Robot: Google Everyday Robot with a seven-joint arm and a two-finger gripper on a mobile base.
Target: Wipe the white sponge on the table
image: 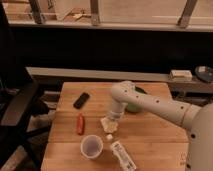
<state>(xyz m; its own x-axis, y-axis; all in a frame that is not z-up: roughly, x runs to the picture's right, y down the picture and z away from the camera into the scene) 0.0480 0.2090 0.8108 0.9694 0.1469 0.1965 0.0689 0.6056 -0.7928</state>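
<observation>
The white sponge [108,125] lies flat on the light-wood table [155,135], near its middle. My gripper [113,118] comes down from the white arm onto the sponge's top and is shut on it, pressing it against the wood. The gripper hides part of the sponge's far edge.
A black phone [81,100] lies at the back left and a red pen-like item [80,123] left of the sponge. A pale cup [91,146] and a white labelled bottle [122,155] sit near the front edge. A green bowl [137,105] sits behind the arm. A black chair [17,110] stands at left.
</observation>
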